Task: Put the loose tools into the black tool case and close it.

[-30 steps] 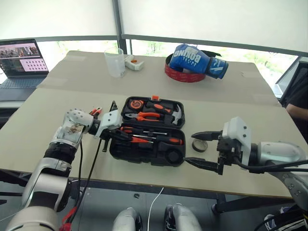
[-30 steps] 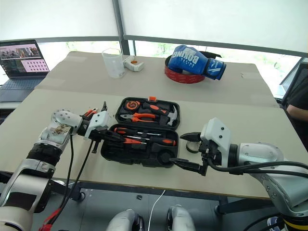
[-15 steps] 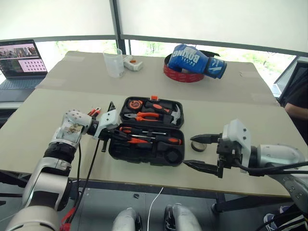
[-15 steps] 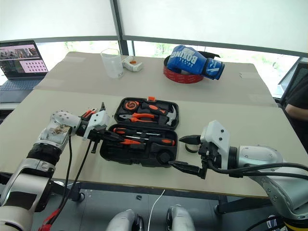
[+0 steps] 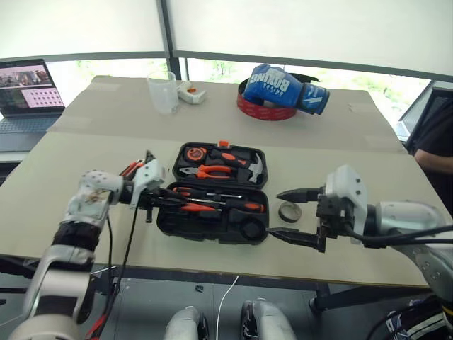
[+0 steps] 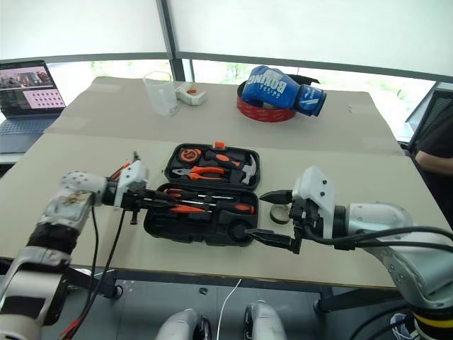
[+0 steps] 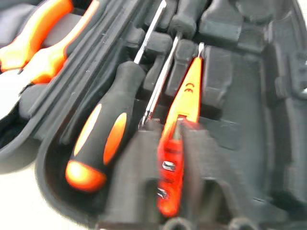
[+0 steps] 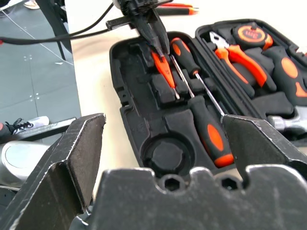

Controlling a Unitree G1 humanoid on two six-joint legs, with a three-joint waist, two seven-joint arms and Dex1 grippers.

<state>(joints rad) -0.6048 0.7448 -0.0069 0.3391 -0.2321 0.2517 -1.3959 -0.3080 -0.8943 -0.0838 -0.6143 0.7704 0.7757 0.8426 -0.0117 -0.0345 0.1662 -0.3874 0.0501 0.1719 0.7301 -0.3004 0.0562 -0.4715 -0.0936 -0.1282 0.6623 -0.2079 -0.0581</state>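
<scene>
Beige tabletop (image 5: 85, 152) fills most of my head view, with bright windows behind it. At the far upper left I see a grey laptop (image 5: 28, 88), and right of it a clear plastic cup (image 5: 162, 91). Lower left, my left gripper (image 5: 157, 199) reaches into the near half of the open black plastic tool case (image 5: 212, 228); in its wrist view the fingers (image 7: 194, 158) sit on either side of the slim orange pen-like tester (image 7: 180, 139), which lies in its slot, but I cannot tell whether they still clamp it. Beside the tester lie two black-and-orange-handled screwdrivers (image 8: 187, 55) in their slots. Centre frame, the case's far half holds orange-handled pliers (image 5: 212, 171). A black-and-orange utility knife (image 5: 132, 168) lies on the table left of the case. Just right of the case, a small dark tape roll (image 5: 289, 211) sits on the table. My right gripper (image 5: 294, 216) hovers there with jaws spread wide, holding nothing. Upper right, a blue boxing glove (image 5: 283, 86) rests on a red ring (image 5: 262, 110).
</scene>
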